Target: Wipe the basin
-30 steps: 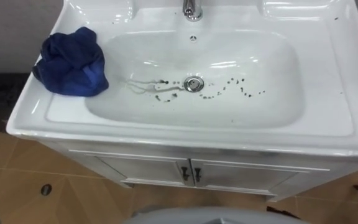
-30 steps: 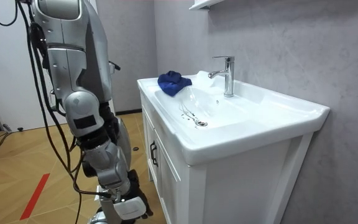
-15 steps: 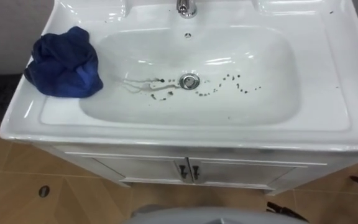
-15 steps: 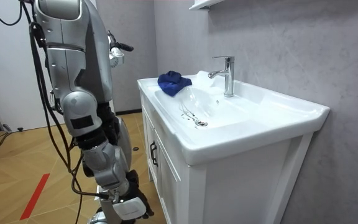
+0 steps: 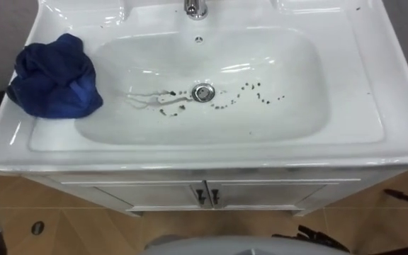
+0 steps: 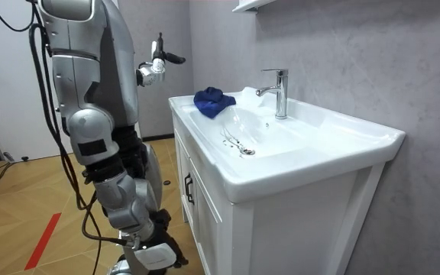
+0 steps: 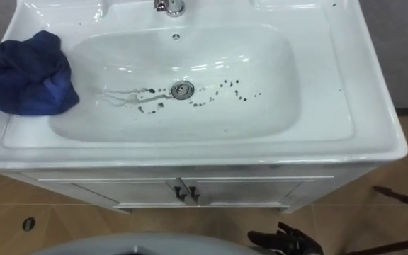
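- Step in hand: approach to the cloth, wiping apparently not yet begun. Dark specks (image 5: 255,92) and a smeared trail lie around the drain (image 5: 202,91).
- Task's thing: white basin (image 5: 349,92) set on a white two-door cabinet (image 5: 261,193), with the tap (image 6: 279,92) at the back rim.
- Blue cloth (image 5: 50,78): crumpled on the ledge at the robot's left, just beside the bowl, with no hand on it.
- Left hand (image 6: 155,69): held at chest height near the cloth end of the cabinet, fingers spread, empty.
- Right hand (image 6: 157,255): hanging low by the cabinet front, grip impossible to tell.
- Next move, probably: lower the left hand onto the heap, close firmly around the loose folds, then sweep through the specks toward the drain.
- Writing: none legible on basin, tap or cloth.
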`<state>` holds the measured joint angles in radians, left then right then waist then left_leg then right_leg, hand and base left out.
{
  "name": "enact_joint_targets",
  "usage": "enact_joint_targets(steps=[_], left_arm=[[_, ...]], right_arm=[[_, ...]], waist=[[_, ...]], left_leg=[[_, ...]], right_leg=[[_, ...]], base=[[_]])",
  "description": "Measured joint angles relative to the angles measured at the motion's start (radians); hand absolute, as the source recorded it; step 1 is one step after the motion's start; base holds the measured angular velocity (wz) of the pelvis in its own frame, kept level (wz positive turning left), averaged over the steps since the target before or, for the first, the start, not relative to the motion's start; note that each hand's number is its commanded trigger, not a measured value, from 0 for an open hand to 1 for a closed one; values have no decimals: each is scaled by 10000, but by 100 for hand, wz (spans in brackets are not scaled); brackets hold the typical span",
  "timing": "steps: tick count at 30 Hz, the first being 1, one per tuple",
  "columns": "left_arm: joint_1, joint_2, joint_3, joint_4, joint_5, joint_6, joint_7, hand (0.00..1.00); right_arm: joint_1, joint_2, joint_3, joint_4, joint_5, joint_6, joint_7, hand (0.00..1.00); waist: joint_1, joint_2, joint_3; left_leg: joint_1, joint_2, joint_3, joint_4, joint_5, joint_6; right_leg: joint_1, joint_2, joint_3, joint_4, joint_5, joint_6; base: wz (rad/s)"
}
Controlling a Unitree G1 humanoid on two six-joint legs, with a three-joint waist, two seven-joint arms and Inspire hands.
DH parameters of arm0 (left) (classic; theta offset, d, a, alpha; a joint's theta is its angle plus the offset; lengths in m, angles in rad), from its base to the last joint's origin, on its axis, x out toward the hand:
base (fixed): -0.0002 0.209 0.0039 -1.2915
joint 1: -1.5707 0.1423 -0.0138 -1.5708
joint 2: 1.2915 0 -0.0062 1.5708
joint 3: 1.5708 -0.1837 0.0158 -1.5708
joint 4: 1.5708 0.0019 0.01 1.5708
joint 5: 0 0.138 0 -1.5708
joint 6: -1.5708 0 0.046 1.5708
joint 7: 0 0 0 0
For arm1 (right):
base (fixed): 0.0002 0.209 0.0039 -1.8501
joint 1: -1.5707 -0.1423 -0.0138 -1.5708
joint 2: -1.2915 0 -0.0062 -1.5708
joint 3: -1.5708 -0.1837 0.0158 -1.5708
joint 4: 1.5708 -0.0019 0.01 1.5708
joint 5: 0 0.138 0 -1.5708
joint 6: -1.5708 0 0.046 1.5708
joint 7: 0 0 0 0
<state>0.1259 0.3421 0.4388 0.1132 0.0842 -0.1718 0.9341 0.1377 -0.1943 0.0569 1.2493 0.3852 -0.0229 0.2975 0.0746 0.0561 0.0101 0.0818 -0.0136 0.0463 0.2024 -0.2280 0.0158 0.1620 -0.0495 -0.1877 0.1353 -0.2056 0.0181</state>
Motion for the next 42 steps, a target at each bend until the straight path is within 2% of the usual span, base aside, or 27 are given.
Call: enact_joint_targets(steps=[5,10,14,19,26,31,35,40,42], left_arm=[[91,-590,-604,31,409,11,-428,0],[110,-676,-1304,299,491,15,-691,0],[109,-892,-1612,744,781,47,-1036,0],[110,-910,-1681,957,885,117,-1322,0],[110,-910,-1695,958,1720,116,-1615,0],[110,-911,-1702,958,1941,111,-1647,0],[110,-911,-1798,961,1937,110,-1669,0],[110,-937,-2233,964,1949,97,-1618,0],[110,-954,-2650,1063,1951,97,-1616,0]], right_arm=[[-1,0,-12,-38,29,-16,28,0],[17,-27,-6,-46,151,-14,45,0],[-19,-35,0,46,288,-18,200,0],[-210,-23,-12,355,331,-34,348,0],[-223,-21,-27,452,331,-127,451,0],[-293,-22,-70,587,332,-208,546,0],[-322,-20,-101,681,472,-225,580,0],[-354,-21,-91,687,472,-320,618,0],[-390,-21,-51,690,473,-318,617,0]], waist=[[-152,5,-9],[-185,37,-33],[-313,8,-33],[-496,-31,-34],[-589,-62,-30],[-725,-56,-25],[-801,-49,-21],[-854,-52,-10],[-913,-55,-9]], left_leg=[[2,10,-11,16,0,-1],[63,21,69,11,1,-1],[189,16,71,-23,0,-1],[189,18,86,-20,0,-1],[202,19,95,-18,1,-1],[312,39,246,-77,0,-1],[358,52,334,-137,0,-1],[353,53,341,-147,0,-1],[350,54,352,-156,0,-1]], right_leg=[[8,8,-9,-6,0,0],[18,12,95,-3,1,0],[133,9,97,-7,1,0],[134,11,114,-8,1,0],[140,14,191,-12,1,0],[165,21,270,-7,1,0],[144,42,476,-5,5,6],[128,46,478,-6,6,6],[117,46,485,-7,7,6]], base=[[-1],[-5],[0],[0],[0],[-9],[-7],[0],[0]])
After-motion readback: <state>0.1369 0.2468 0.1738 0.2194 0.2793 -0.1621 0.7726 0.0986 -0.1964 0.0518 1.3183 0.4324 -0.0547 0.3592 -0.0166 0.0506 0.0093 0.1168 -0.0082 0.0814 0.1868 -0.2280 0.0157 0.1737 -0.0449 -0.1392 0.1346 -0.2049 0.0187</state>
